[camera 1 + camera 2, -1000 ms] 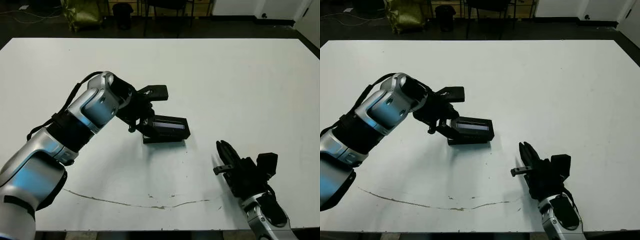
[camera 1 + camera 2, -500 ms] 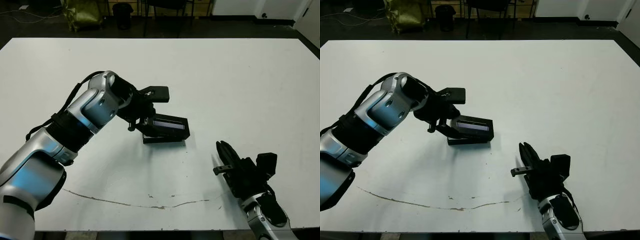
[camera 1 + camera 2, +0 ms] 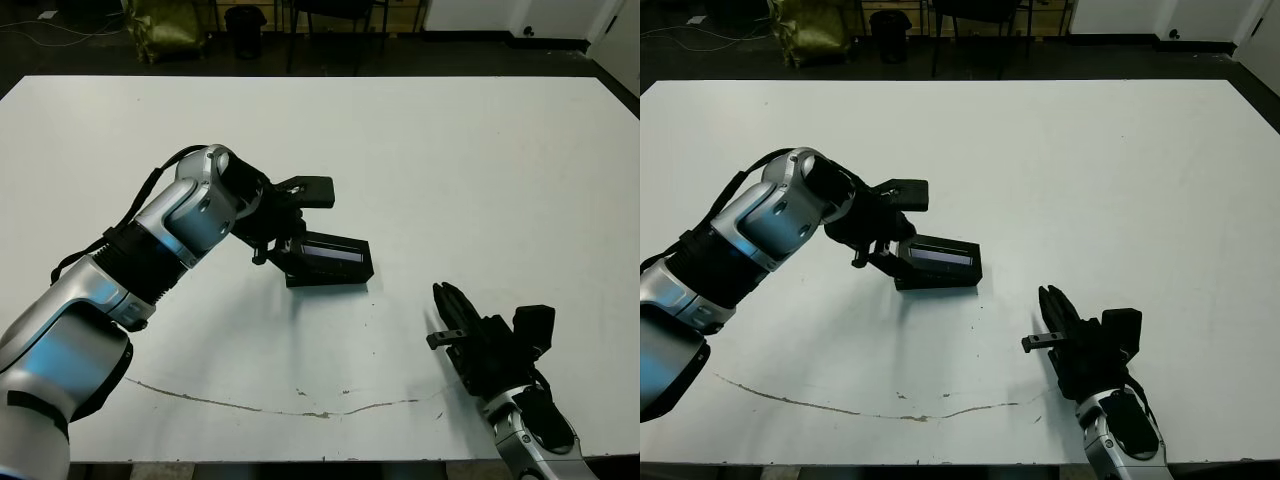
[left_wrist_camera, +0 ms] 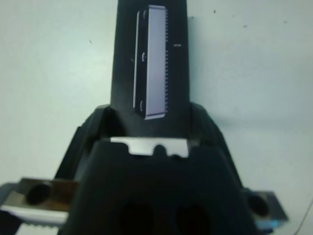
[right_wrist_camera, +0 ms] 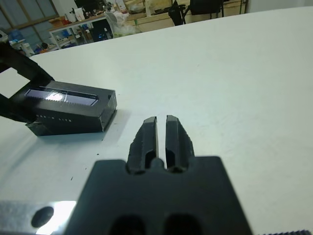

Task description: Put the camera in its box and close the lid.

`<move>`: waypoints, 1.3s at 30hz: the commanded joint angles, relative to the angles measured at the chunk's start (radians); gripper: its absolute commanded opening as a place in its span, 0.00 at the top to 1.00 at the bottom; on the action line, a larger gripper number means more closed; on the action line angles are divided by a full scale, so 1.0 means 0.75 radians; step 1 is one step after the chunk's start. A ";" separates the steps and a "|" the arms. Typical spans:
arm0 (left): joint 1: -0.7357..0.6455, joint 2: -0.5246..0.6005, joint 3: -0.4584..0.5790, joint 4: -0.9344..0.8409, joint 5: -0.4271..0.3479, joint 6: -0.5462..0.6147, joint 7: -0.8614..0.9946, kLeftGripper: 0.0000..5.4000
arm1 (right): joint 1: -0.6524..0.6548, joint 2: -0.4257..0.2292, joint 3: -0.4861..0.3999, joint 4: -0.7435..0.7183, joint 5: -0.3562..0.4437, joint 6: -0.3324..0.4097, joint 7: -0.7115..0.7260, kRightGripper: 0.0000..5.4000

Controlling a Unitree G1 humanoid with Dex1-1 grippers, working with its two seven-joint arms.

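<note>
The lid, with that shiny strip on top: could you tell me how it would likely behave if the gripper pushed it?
The lid looks flat, rigid and boxy, so it should move as one piece. The table is smooth, so sliding seems likelier than rolling. The left gripper is at one end, so a push there might swing it.

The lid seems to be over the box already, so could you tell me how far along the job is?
Nearly done, it seems. The lid sits over the box, slightly tilted, and no camera lies loose on the table, so it is presumably inside. The left gripper holds the lid's end; seating it flat and letting go remain. The right gripper is shut and idle.
</note>
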 commanded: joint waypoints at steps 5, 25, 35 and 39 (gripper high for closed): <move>0.015 0.033 -0.022 0.064 0.021 -0.008 -0.024 0.56 | 0.023 -0.005 -0.007 0.007 -0.004 0.017 -0.008 1.00; 0.119 0.086 -0.001 0.207 0.012 -0.117 -0.019 0.56 | 0.029 -0.016 -0.020 -0.006 0.004 0.020 0.003 1.00; 0.187 0.068 0.024 0.331 -0.016 -0.175 -0.016 0.57 | 0.032 -0.016 -0.013 -0.017 -0.028 0.020 -0.001 1.00; 0.198 0.064 0.021 0.325 -0.014 -0.185 -0.014 0.57 | 0.030 -0.013 -0.009 -0.018 -0.040 0.016 -0.009 1.00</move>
